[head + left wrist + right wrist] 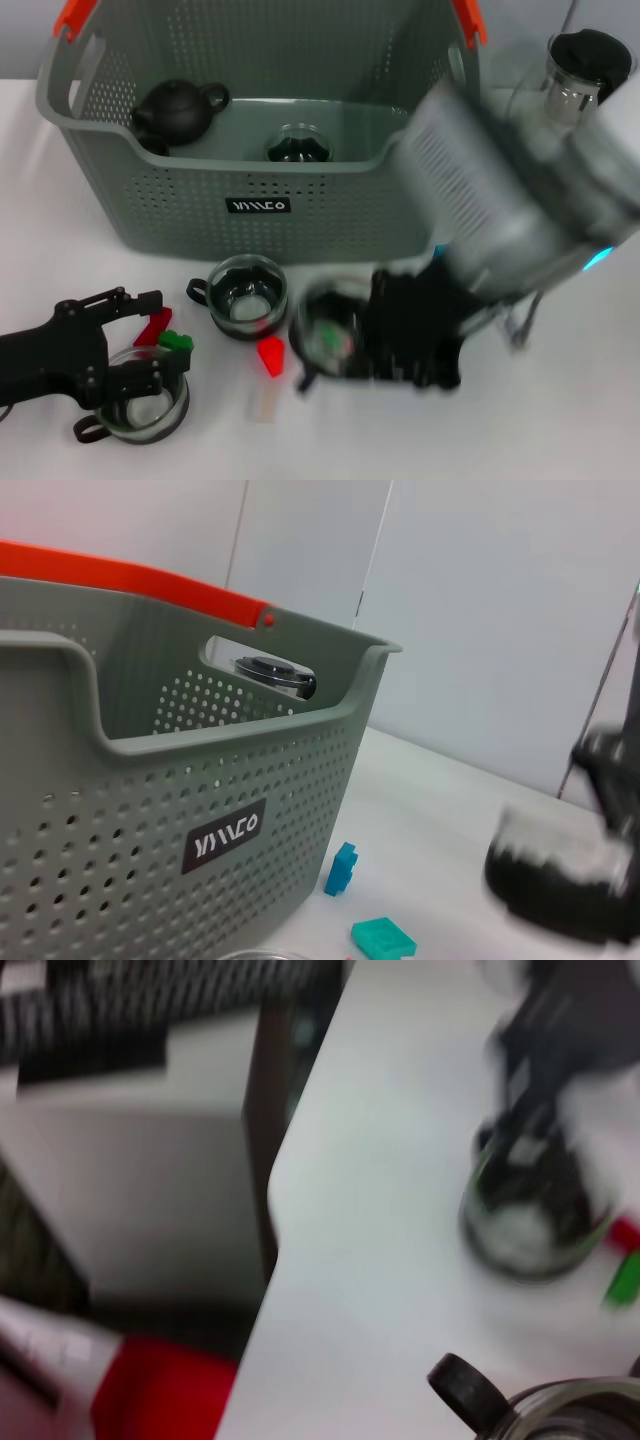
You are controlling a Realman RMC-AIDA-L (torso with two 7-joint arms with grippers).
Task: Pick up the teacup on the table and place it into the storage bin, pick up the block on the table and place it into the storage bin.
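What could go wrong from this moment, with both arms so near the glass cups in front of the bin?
1. The right gripper is at a glass cup with a second cup close beside it; it may knock that one.
2. A red block lies against the cup and could be pushed away.
3. The left gripper sits at a third cup; moving may tip it.

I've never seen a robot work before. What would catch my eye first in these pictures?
Most striking is the large grey perforated storage bin with orange handle tops at the back of the white table, with a dark round teapot inside it. In front, the right gripper is a moving blur beside a glass teacup. The black left gripper sits at another glass cup near red and green blocks.
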